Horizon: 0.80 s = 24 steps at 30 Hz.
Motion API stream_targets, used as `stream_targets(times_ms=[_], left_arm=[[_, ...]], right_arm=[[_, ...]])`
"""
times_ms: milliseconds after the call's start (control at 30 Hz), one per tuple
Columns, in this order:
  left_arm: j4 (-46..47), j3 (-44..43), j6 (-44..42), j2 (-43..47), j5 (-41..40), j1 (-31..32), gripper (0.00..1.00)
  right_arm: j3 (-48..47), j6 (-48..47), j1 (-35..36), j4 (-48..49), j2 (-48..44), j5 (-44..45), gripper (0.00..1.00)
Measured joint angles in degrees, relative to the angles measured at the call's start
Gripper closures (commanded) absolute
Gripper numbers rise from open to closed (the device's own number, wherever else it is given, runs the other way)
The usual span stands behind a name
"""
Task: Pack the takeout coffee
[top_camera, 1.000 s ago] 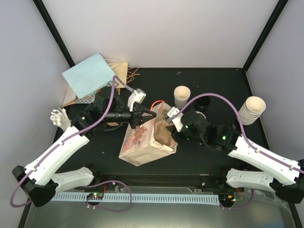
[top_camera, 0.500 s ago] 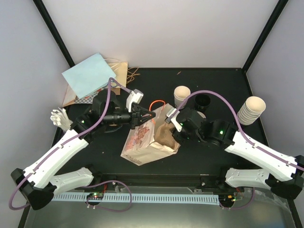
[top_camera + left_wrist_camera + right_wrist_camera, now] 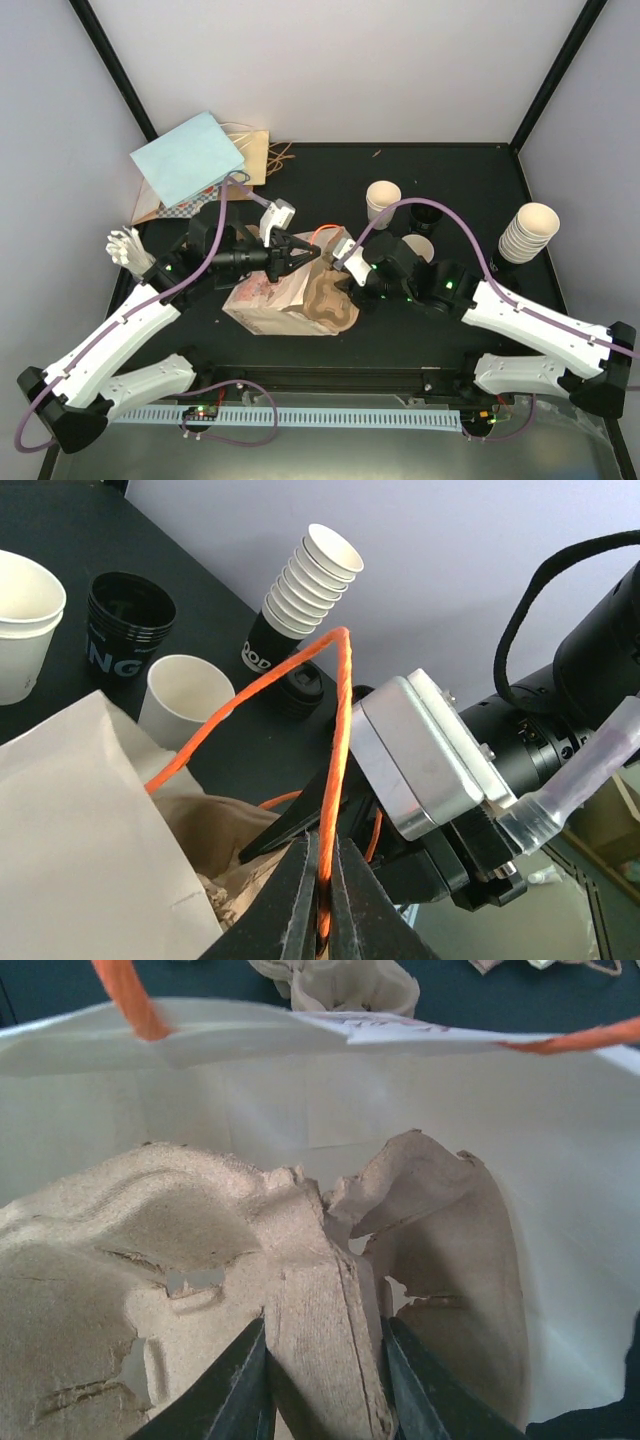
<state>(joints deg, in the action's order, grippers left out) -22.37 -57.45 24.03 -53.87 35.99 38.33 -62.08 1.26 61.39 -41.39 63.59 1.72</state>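
Note:
The printed cream paper bag (image 3: 262, 300) lies on its side mid-table, mouth to the right. My left gripper (image 3: 298, 256) (image 3: 322, 845) is shut on its orange handle (image 3: 338, 710), the loop arching up slack. My right gripper (image 3: 342, 283) (image 3: 325, 1330) is shut on a folded rib of the brown pulp cup tray (image 3: 200, 1230) (image 3: 328, 300), which sits partly inside the bag's mouth (image 3: 400, 1100). The takeout coffee is out of view: no lidded cup shows.
Lidless cream cups (image 3: 383, 200) and black cups (image 3: 425, 213) stand behind the right arm. A tall stack of cream cups (image 3: 530, 232) is at the right edge. A pale blue bag (image 3: 185, 157) and a white bundle (image 3: 125, 245) lie at the left.
The bag and tray have shifted left and towards the near edge. My right gripper has followed left with the tray, and my left gripper has drawn the handle back left.

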Motion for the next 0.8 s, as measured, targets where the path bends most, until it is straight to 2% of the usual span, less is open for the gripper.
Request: stream_targets(times_ms=[433, 800], left_arm=[[-1.8, 0.0, -1.3, 0.0, 0.2, -0.1, 0.98], [-1.8, 0.0, -2.0, 1.8, 3.3, -0.1, 0.99]], right_arm=[[0.9, -3.6, 1.6, 7.4, 1.2, 2.6, 0.70], [12.0, -10.4, 1.9, 19.6, -5.4, -1.0, 0.70]])
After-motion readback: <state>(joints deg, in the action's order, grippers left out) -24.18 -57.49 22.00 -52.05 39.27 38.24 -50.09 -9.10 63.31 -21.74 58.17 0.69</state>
